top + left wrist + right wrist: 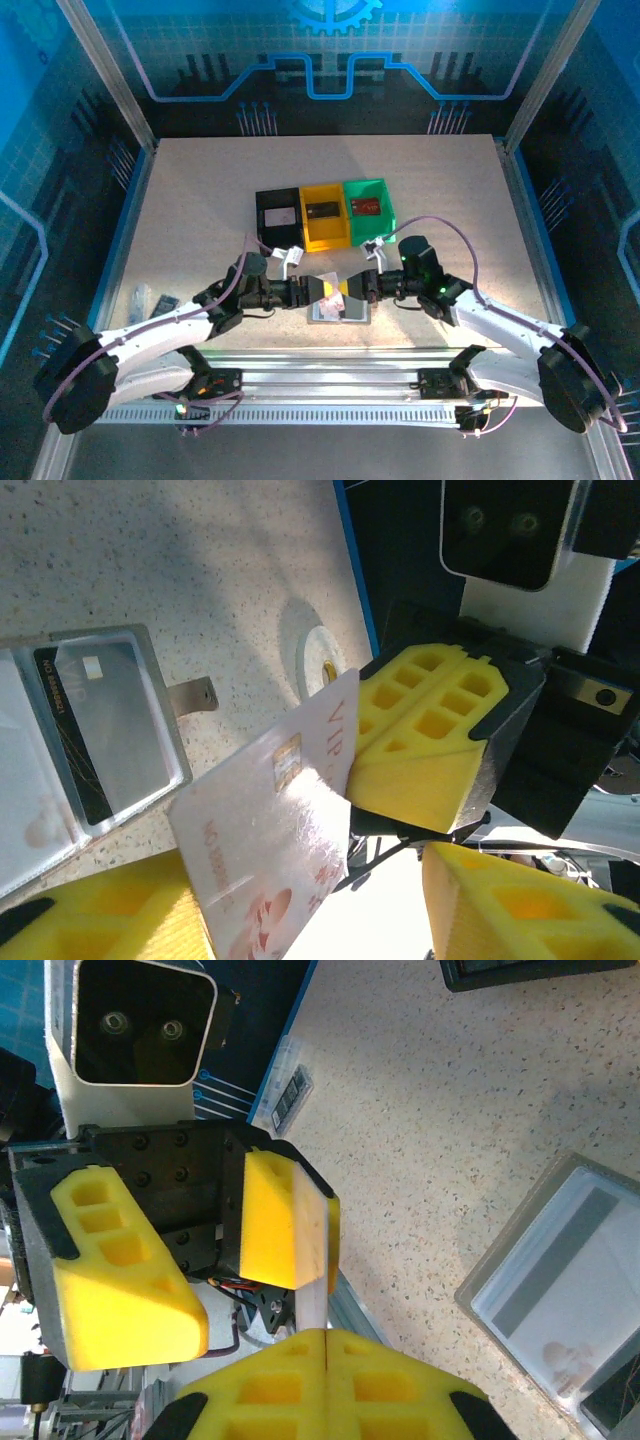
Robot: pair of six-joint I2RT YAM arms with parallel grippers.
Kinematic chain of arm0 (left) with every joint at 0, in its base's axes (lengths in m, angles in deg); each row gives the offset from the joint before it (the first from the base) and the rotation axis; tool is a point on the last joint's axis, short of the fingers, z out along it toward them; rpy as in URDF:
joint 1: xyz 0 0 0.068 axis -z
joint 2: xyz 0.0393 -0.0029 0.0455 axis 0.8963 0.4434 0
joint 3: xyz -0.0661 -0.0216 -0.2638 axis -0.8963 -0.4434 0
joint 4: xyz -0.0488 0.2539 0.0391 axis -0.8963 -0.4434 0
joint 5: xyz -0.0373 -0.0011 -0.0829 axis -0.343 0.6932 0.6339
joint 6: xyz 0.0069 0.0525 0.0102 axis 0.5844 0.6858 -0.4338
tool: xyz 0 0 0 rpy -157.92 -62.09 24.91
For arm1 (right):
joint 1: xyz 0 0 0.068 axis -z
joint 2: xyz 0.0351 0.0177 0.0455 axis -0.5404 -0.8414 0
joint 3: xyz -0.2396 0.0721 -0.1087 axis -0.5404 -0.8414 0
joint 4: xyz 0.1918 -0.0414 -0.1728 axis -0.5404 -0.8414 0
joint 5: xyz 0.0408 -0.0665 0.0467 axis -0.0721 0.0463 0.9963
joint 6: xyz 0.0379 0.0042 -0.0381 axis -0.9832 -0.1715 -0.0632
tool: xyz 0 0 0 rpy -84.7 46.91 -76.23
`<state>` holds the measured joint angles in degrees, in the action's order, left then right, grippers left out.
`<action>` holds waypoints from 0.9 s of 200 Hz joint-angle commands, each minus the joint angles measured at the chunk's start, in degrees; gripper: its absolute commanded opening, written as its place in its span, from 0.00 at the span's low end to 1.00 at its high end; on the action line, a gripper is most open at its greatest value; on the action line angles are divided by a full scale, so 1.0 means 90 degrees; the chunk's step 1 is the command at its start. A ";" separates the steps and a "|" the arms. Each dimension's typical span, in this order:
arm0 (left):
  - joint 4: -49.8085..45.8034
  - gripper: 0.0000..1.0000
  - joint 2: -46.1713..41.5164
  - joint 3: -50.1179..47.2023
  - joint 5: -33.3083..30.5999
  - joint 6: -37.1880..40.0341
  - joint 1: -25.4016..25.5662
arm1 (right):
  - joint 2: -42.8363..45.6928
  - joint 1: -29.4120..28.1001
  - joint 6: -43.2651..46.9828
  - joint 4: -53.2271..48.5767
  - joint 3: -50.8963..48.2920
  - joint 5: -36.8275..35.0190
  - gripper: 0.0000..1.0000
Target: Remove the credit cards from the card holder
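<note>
Holder [340, 314]: lies open and flat on the table [200, 220], at the near edge, between the two arm bases.

Contents of holder: one dark card [75, 740] sits in a clear pocket. The pocket next to it shows a pale face; whether that is another card cannot be confirmed.

Card in transit: a pale card [270, 830] with red print is out of the holder, in the air just above it and tilted.

Right tool [327, 1350]: pads pressed together on one edge of the pale card. This is the grip that carries it.

Left tool [290, 910]: pads stand apart, one on each side of the card's other end. One pad lies close against the card face and the other leaves a clear gap. Not clamped.

Beyond the holder: three bins in a row, the black bin [262, 215], yellow bin [325, 190] and green bin [386, 200]. A red card [368, 207] lies in the green bin and a black card [322, 211] in the yellow. A pale card lies in the black bin.

Assessment: task partly done. Three cards appear already binned and a fourth is extracted and at the point of a tool-to-tool handover. At least the dark card is left to pull. The pale card has yet to be set down.
</note>
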<state>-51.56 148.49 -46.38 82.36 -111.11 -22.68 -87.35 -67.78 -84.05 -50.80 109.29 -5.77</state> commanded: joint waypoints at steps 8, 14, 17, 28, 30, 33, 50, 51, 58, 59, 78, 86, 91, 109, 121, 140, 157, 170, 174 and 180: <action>0.0342 0.44 -0.0148 -0.0131 0.0171 -0.0059 -0.0035 | -0.0074 -0.0111 -0.0022 0.0169 0.0097 0.0111 0.00; 0.0345 0.42 -0.0149 -0.0135 0.0167 -0.0062 -0.0035 | -0.0083 -0.0110 -0.0036 0.0182 0.0104 0.0108 0.00; 0.0351 0.41 -0.0151 -0.0143 0.0164 -0.0069 -0.0033 | -0.0087 -0.0116 -0.0028 0.0190 0.0102 0.0107 0.00; 0.0399 0.39 -0.0168 -0.0181 0.0168 -0.0083 -0.0027 | -0.0097 -0.0125 -0.0047 0.0217 0.0107 0.0108 0.00; 0.0404 0.38 -0.0166 -0.0197 0.0167 -0.0088 -0.0032 | -0.0104 -0.0124 -0.0054 0.0215 0.0116 0.0106 0.00; 0.0407 0.37 -0.0166 -0.0209 0.0155 -0.0094 -0.0032 | -0.0104 -0.0122 -0.0056 0.0221 0.0120 0.0108 0.00; 0.0402 0.32 -0.0185 -0.0251 0.0125 -0.0098 -0.0031 | -0.0099 -0.0145 -0.0054 0.0224 0.0135 0.0103 0.00; 0.0402 0.31 -0.0185 -0.0251 0.0125 -0.0099 -0.0027 | -0.0103 -0.0146 -0.0055 0.0222 0.0135 0.0101 0.00; 0.0395 0.29 -0.0193 -0.0259 0.0124 -0.0099 -0.0032 | -0.0110 -0.0143 -0.0060 0.0223 0.0152 0.0099 0.00; 0.0394 0.28 -0.0194 -0.0265 0.0119 -0.0099 -0.0028 | -0.0108 -0.0144 -0.0058 0.0222 0.0153 0.0099 0.00; 0.0378 0.22 -0.0220 -0.0283 0.0078 -0.0099 -0.0031 | -0.0124 -0.0168 -0.0046 0.0192 0.0200 0.0099 0.00; 0.0342 0.17 -0.0227 -0.0294 0.0046 -0.0101 -0.0031 | -0.0119 -0.0179 -0.0042 0.0169 0.0204 0.0084 0.00; 0.0318 0.14 -0.0239 -0.0293 0.0024 -0.0104 -0.0036 | -0.0112 -0.0185 -0.0044 0.0156 0.0204 0.0065 0.00; 0.0285 0.01 -0.0287 -0.0305 -0.0059 -0.0099 -0.0038 | -0.0097 -0.0187 -0.0036 0.0121 0.0226 0.0033 0.00; 0.0259 0.00 -0.0312 -0.0307 -0.0113 -0.0110 -0.0032 | -0.0070 -0.0202 -0.0027 0.0063 0.0257 -0.0022 0.00; 0.0265 0.00 -0.0342 -0.0325 -0.0214 -0.0161 -0.0026 | 0.0004 -0.0205 0.0018 -0.0095 0.0318 -0.0159 0.00; 0.0264 0.00 -0.0392 -0.0355 -0.0415 -0.0275 -0.0028 | 0.0190 -0.0205 0.0024 -0.0288 0.0360 -0.0462 0.23; 0.0373 0.00 -0.0479 -0.0445 -0.0666 -0.0464 -0.0027 | 0.0409 -0.0189 -0.0004 -0.0295 0.0340 -0.0627 0.35; 0.0407 0.00 -0.0523 -0.0481 -0.0753 -0.0536 -0.0027 | 0.0471 -0.0194 -0.0012 -0.0295 0.0331 -0.0658 0.38; 0.0440 0.00 -0.0585 -0.0520 -0.0882 -0.0628 -0.0030 | 0.0559 -0.0192 -0.0035 -0.0318 0.0331 -0.0730 0.42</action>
<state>-49.42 145.64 -49.27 79.41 -113.65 -22.68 -86.03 -69.00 -84.53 -52.53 110.69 -9.26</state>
